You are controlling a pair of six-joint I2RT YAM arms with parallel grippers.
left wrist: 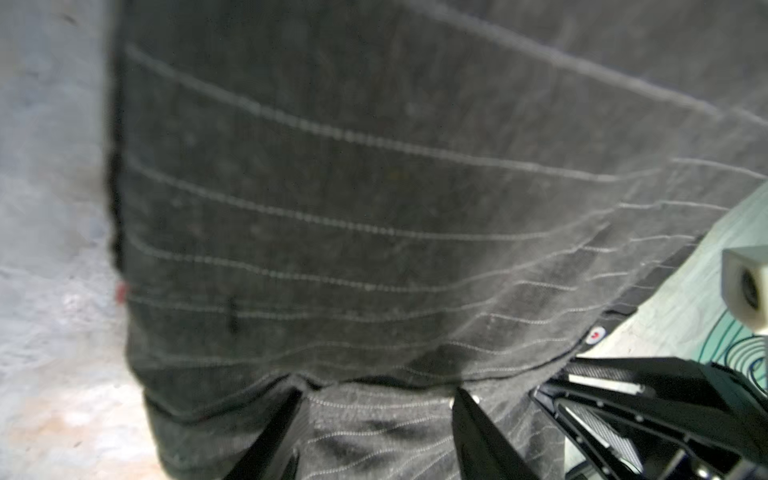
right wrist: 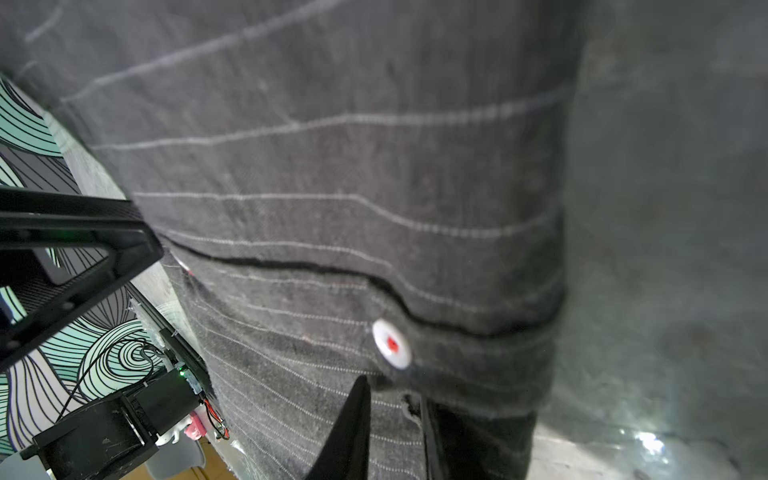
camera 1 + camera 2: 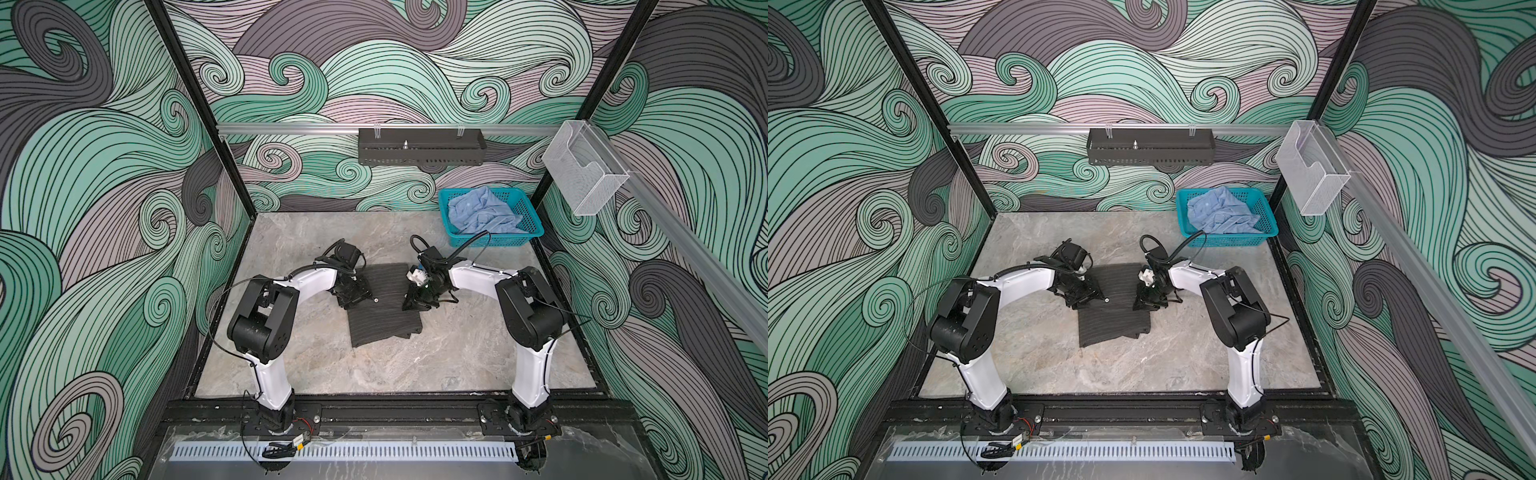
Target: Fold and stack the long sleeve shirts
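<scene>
Left jaws parted over one charcoal shirt, right jaws pinching it, one blue shirt in basket

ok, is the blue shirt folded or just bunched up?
Bunched, not folded: the light blue shirt lies in a wrinkled heap inside the teal basket at the table's far right corner, in both top views.

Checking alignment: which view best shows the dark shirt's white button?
Right wrist view: the round white red-centred button sits close and sharp on the charcoal pinstriped cloth shirt. Left wrist shows a similar button tiny at the cloth edge; top views show only a small white dot.
</scene>
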